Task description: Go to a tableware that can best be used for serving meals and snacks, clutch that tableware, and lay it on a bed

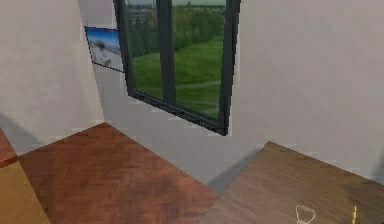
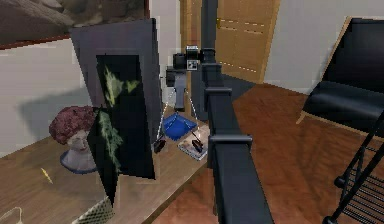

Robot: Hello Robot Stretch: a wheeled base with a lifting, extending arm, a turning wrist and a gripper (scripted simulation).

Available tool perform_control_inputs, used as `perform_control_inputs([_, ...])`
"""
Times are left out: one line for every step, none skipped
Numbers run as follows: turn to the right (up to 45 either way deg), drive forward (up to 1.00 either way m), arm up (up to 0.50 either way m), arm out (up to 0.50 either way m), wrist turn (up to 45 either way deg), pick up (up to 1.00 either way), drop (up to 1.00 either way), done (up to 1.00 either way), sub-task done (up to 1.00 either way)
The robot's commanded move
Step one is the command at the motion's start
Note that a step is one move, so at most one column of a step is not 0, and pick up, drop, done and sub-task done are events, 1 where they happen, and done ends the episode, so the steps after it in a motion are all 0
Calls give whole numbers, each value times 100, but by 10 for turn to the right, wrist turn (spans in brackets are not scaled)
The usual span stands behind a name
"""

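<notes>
The arm (image 2: 232, 160) rises as a dark bar from the arm side view's bottom edge. At its far end the gripper (image 2: 179, 88) stands by the wooden table's (image 2: 40, 170) far corner. A flat blue thing (image 2: 177, 126), perhaps a dish, lies on the table just below the fingers. I cannot tell whether the gripper holds anything, or whether it touches the blue thing. The two small dark things (image 2: 197, 145) next to the blue one are the gripper's spread fingertips.
On the table stand a tall dark panel with green marks (image 2: 122, 105) and a bust (image 2: 73, 138). A wooden door (image 2: 242, 40) and a black chair (image 2: 352, 85) lie beyond. The forward view has a dark-framed window (image 1: 180, 55), a wall picture (image 1: 105, 47), wood floor and a brown tabletop (image 1: 290, 185).
</notes>
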Motion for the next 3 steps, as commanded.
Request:
perform_control_inputs([0, 0, 0, 0, 450, 0, 0, 0, 0])
perform_control_inputs([0, 0, 0, 0, 450, 0, 0, 0, 0])
perform_control_inputs([0, 0, 0, 0, 450, 0, 0, 0, 0])
